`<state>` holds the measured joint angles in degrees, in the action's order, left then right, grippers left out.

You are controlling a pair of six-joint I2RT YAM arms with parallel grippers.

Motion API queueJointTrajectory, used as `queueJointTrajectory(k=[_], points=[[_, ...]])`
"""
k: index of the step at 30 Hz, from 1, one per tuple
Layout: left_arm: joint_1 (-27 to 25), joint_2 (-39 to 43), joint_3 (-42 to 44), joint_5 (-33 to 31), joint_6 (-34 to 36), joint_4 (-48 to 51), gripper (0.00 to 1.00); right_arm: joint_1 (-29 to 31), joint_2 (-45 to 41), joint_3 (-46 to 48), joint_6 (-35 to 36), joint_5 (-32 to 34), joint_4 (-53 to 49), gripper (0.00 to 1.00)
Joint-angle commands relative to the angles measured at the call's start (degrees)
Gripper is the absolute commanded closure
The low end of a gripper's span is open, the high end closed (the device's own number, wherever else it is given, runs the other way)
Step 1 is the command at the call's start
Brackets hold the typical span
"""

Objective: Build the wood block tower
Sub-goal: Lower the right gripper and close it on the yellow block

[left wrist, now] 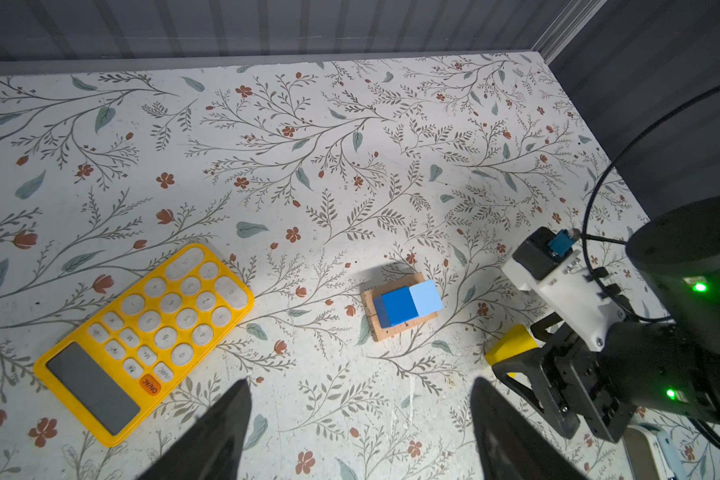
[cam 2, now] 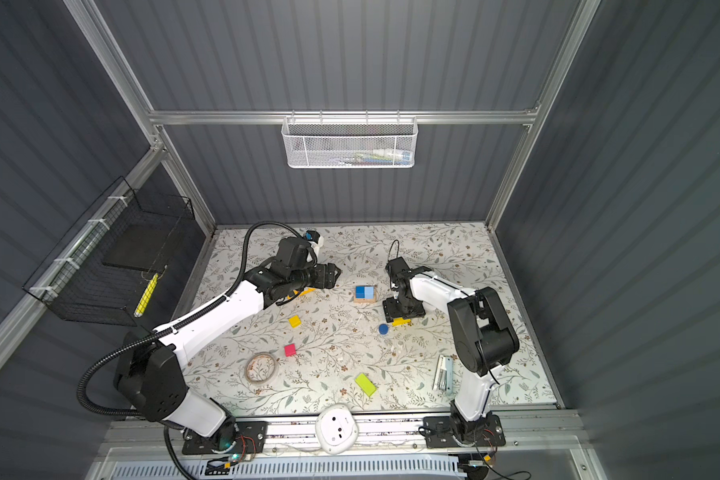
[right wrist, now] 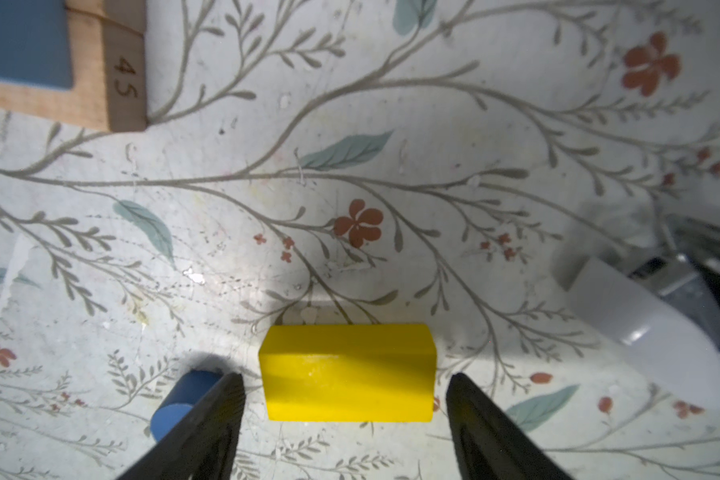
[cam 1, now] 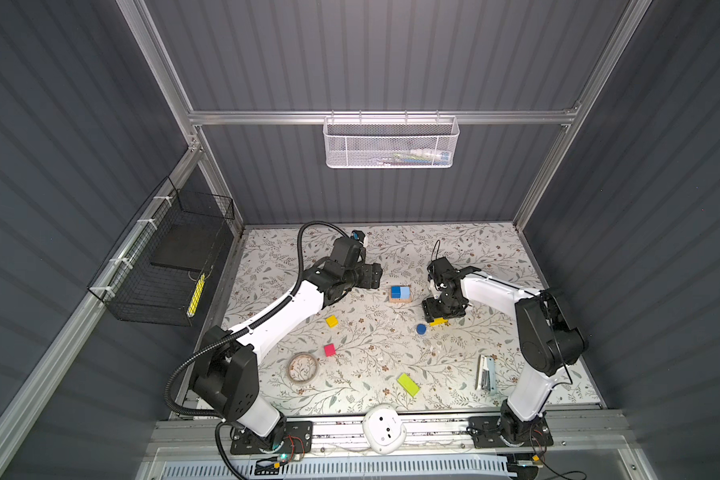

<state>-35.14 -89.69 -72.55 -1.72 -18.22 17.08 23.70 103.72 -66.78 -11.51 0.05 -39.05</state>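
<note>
Two tan bars (left wrist: 391,330) lie side by side in mid-table, with a blue cube (left wrist: 398,305) and a light-blue cube (left wrist: 427,297) on top; both top views show this stack (cam 1: 400,294) (cam 2: 365,294). My right gripper (right wrist: 345,376) (cam 1: 438,316) points down, open, straddling a yellow bar (right wrist: 348,372) that lies on the table. A small gap shows at each end of the bar. A blue cylinder (right wrist: 179,399) (cam 1: 421,329) stands just outside one finger. My left gripper (left wrist: 361,382) (cam 1: 377,276) hovers open and empty left of the stack.
Loose on the table are a yellow cube (cam 1: 331,321), a pink cube (cam 1: 329,350) and a lime bar (cam 1: 408,384). A clear tape roll (cam 1: 303,367) lies front left. A yellow calculator (left wrist: 142,340) sits under the left arm, a silver stapler (cam 1: 486,373) front right.
</note>
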Motion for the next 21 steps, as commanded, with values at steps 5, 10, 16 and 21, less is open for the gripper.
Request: queueJointTrajectory(k=[5,10,16,21], points=[[0.51,-1.10,-0.56,0.92,0.99,0.13,0.17,1.07,1.54,-1.29,-0.80,0.92,-1.29,0.26],[0.59,-1.19,-0.56,1.19,1.07,0.14,0.17,2.07,2.18,-1.33,-1.49,1.63,-1.64,0.27],[0.71,-1.19,-0.49,1.53,1.03,-0.05,0.17,2.49,2.15,-1.50,-2.79,2.91,-1.91,0.29],[0.77,-1.05,-0.40,1.71,1.07,0.01,0.18,2.75,2.41,-1.44,-3.51,3.01,-1.74,0.31]])
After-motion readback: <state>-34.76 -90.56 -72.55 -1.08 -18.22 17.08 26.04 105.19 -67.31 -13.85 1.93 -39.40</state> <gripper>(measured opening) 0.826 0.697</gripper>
